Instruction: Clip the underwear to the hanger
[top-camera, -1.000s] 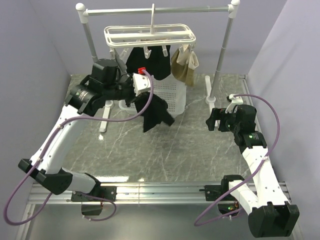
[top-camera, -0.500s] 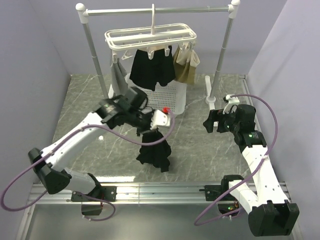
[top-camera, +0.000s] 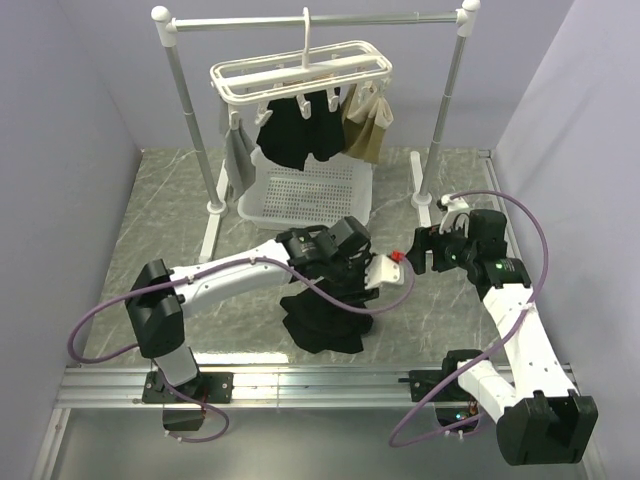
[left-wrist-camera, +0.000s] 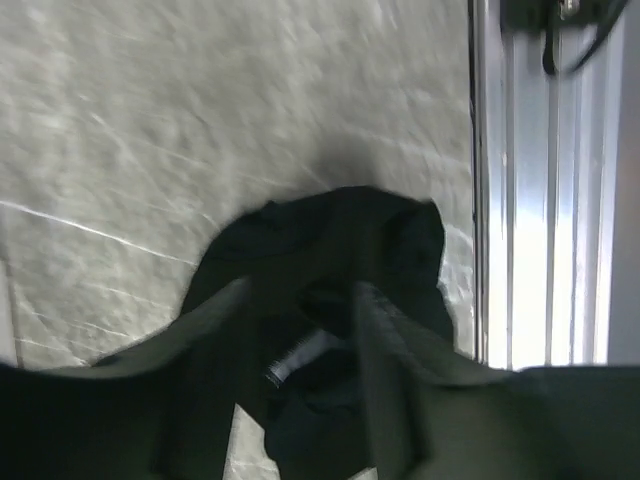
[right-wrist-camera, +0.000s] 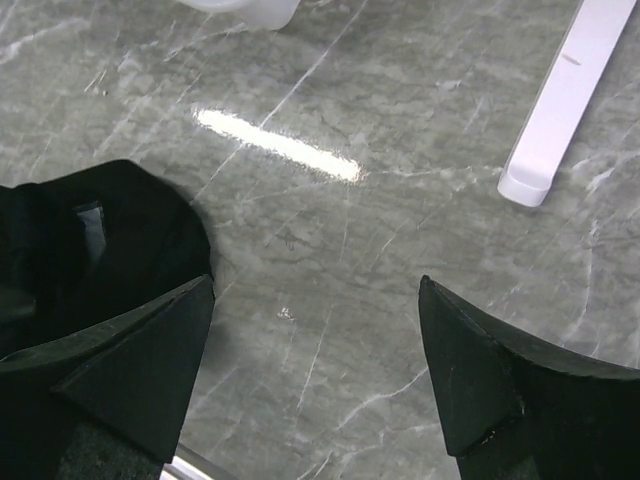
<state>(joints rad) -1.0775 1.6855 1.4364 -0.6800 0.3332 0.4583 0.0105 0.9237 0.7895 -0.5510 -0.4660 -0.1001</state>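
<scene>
The black underwear (top-camera: 322, 322) lies crumpled on the marble table at the front middle, also seen in the left wrist view (left-wrist-camera: 330, 230) and the right wrist view (right-wrist-camera: 90, 250). My left gripper (top-camera: 338, 282) hangs right over it, and its jaws (left-wrist-camera: 300, 290) stand apart with the fabric and a grey label in the gap. My right gripper (top-camera: 420, 250) is open over bare table (right-wrist-camera: 315, 285), just right of the underwear. The white hanger (top-camera: 300, 75) hangs from the rail at the back, holding another black garment (top-camera: 295, 135).
A tan garment (top-camera: 362, 125) and a grey garment (top-camera: 238, 150) also hang from the hanger. A white basket (top-camera: 310, 195) stands below it. The grey rail stand (top-camera: 445, 100) has white feet (right-wrist-camera: 565, 100). A metal rail (left-wrist-camera: 540, 200) runs along the near table edge.
My left arm swung from up by the hanger down to the front middle, laying the black underwear on the table, and its jaws parted. The right gripper shifted slightly left.
</scene>
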